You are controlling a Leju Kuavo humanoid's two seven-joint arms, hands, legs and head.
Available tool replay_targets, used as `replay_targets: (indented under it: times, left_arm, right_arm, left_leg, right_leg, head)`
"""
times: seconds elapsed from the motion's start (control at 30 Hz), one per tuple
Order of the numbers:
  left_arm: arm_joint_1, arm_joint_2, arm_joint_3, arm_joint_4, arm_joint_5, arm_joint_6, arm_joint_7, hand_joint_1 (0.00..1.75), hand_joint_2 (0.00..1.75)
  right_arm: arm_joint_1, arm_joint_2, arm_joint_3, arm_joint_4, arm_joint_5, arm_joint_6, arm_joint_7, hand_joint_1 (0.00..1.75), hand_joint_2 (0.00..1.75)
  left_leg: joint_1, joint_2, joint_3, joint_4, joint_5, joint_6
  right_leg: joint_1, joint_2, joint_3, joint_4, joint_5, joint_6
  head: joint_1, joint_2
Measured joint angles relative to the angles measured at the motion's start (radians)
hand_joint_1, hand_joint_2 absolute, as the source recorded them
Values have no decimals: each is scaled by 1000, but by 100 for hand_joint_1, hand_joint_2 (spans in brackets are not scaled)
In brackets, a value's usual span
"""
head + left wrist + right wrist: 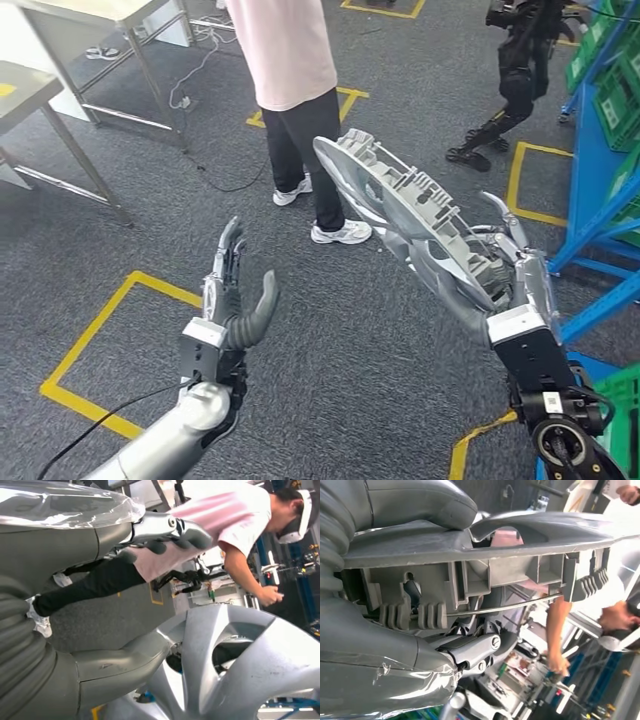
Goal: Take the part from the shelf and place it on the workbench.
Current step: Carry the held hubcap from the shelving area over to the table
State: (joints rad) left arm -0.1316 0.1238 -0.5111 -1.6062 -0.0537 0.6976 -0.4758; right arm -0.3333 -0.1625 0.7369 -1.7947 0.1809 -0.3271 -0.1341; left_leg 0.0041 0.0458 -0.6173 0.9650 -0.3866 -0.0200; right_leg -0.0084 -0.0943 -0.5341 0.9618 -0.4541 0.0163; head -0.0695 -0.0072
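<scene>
Nearest you, the left robot hand [230, 300] stands empty, palm turned inward and fingers apart and upright, over the grey carpet [151, 200] beside a yellow floor marking [98, 330]. Your right robot hand [507, 275] carries the task's thing: a silver wheel cover [407, 210], clamped at its near rim between thumb and fingers. The part's long axis runs from that right robot hand up and away to the left, its free end reaching toward the legs of a person [302, 130] standing ahead. The blue shelf [596, 190] lies close on the right, and a metal-legged worktop [45, 90] sits far left. I judge the carry must swing left; the empty left robot hand is nearer that side.
</scene>
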Motion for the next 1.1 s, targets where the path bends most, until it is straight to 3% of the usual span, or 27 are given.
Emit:
replay_targets:
  times: [0.07, 0.13, 0.23, 0.27, 0.3, 0.33, 0.37, 0.43, 0.5, 0.57, 0.6, 0.67, 0.7, 0.73, 0.8, 0.83, 0.9, 0.97, 1.0, 1.07, 1.1]
  left_arm:
    - [0, 1, 0, -1, 0, 0, 0, 0, 175]
    - [-1, 1, 0, -2, 0, 0, 0, 0, 175]
    - [-3, 0, 0, -4, 0, 0, -1, 0, 175]
    - [-2, 0, 0, -4, 0, 0, -1, 0, 175]
    - [-1, 0, 0, -4, 0, 0, -1, 0, 175]
    - [-1, 0, 0, -4, 0, 0, -1, 0, 175]
    - [-1, 0, 0, -4, 0, 0, -1, 0, 175]
    - [-2, -1, 0, -4, 0, 0, -1, 0, 175]
    - [-2, -2, 0, -4, 0, 0, 0, 0, 175]
    - [0, -1, 0, -5, 1, 0, 0, 0, 175]
    - [2, 0, 0, -5, 1, 0, 0, 0, 175]
    - [1, 1, 0, -6, 1, 0, -1, 0, 175]
    - [0, 1, 0, -6, 1, 0, -2, 0, 175]
    - [0, 1, 0, -6, 1, 0, -2, 0, 175]
    - [2, 1, -1, -6, 2, 0, -2, 0, 175]
    - [3, 1, -1, -6, 3, 0, -2, 0, 175]
    - [2, 2, -1, -6, 5, 0, -3, 0, 175]
    - [0, 2, -1, -7, 5, 0, -4, 0, 175]
    - [-2, 2, -1, -7, 6, 0, -4, 0, 175]
    - [-3, 2, -2, -8, 6, 0, -4, 0, 175]
    - [-3, 2, -2, -8, 6, 0, -5, 0, 175]
  right_arm:
    - [-2, 0, -1, -1, 0, 0, 0, 175, 175]
    - [-3, 0, -2, -1, 0, 1, 0, 175, 175]
    - [-2, -1, -4, -2, 0, 1, 0, 175, 175]
    - [-1, -1, -4, -2, 0, 1, 0, 175, 175]
    - [0, -1, -4, -2, 0, 1, 0, 175, 175]
    - [2, -2, -4, -2, 0, 1, 0, 175, 175]
    - [2, -2, -4, -2, 0, 1, 0, 175, 175]
    - [2, -2, -4, -2, -1, 1, 0, 175, 175]
    - [2, -2, -4, -3, -1, 1, 0, 175, 175]
    - [1, -2, -4, -4, -1, 1, 0, 175, 175]
    - [1, -2, -4, -5, -1, 1, 0, 175, 175]
    - [1, -2, -5, -7, -1, 1, 2, 175, 175]
    - [0, -2, -5, -8, -1, 0, 2, 175, 175]
    - [0, -2, -5, -8, -1, -1, 2, 175, 175]
    - [2, -2, -5, -8, -2, -2, 4, 175, 175]
    - [2, -2, -4, -8, -3, -2, 4, 175, 175]
    - [2, -2, -4, -8, -4, -2, 5, 175, 175]
    - [2, -2, -4, -8, -5, -2, 5, 175, 175]
    - [1, -2, -4, -9, -5, -2, 5, 175, 175]
    - [1, -2, -4, -9, -6, -3, 5, 175, 175]
    - [1, -2, -4, -9, -6, -3, 5, 175, 175]
  left_leg:
    - [-2, -22, 0, 0, 0, 17]
    - [0, -41, 5, -4, 0, 30]
    - [0, -69, 8, -5, 0, 42]
    - [-2, -81, 9, -5, -1, 44]
    - [-4, -95, 10, -4, -1, 45]
    - [-5, -109, 11, -4, -2, 45]
    - [-6, -124, 14, -4, -2, 46]
    - [-5, -151, 15, -3, -3, 44]
    - [0, -177, 8, -2, 0, 36]
    - [3, -202, 2, -5, 6, 24]
    - [0, -193, -2, -2, 3, 18]
    - [-6, -135, -28, 52, -31, 9]
    - [-6, -96, -55, 109, -60, 5]
    - [-4, -72, -89, 177, -90, 1]
    - [2, -56, -138, 266, -113, -6]
    - [4, -51, -135, 258, -99, -9]
    - [6, -22, -69, 134, -37, -11]
    - [0, 18, -4, 14, 2, -2]
    - [-4, 27, 8, -10, 5, 5]
    - [-7, 5, 8, -15, 4, 21]
    - [-5, -7, 9, -16, 4, 27]
  right_leg:
    - [-3, -12, 6, -1, -5, 11]
    - [-9, 16, -3, 30, -31, 21]
    - [-9, 80, -94, 221, -120, 22]
    - [-8, 87, -127, 281, -136, 21]
    - [-7, 90, -145, 308, -132, 18]
    - [-6, 94, -146, 295, -109, 14]
    - [-4, 102, -128, 243, -69, 8]
    - [-3, 153, -73, 103, 6, -3]
    - [-2, 187, -36, 26, 29, -9]
    - [-1, 165, -22, 8, 24, -12]
    - [-3, 151, -16, -2, 25, -14]
    - [-7, 121, -2, -23, 30, -20]
    - [-5, 107, 1, -26, 31, -22]
    - [-4, 94, 1, -27, 31, -24]
    - [-3, 64, 1, -27, 29, -23]
    - [-3, 50, 1, -26, 28, -22]
    - [-3, 24, 5, -25, 23, -18]
    - [2, 3, 9, -23, 16, -9]
    - [6, -6, 12, -22, 13, -3]
    - [8, -25, 17, -23, 8, 7]
    - [5, -24, 18, -19, 2, 13]
  head:
    - [6, 0]
    - [10, 0]
    - [19, 0]
    - [20, 0]
    - [21, 0]
    - [21, 0]
    - [21, 0]
    - [20, 0]
    - [20, 0]
    - [21, 0]
    - [20, 0]
    - [12, 0]
    - [8, 0]
    - [5, 0]
    - [4, 0]
    - [3, 0]
    - [0, 0]
    - [-1, 0]
    - [0, 0]
    - [5, 0]
    - [6, 0]
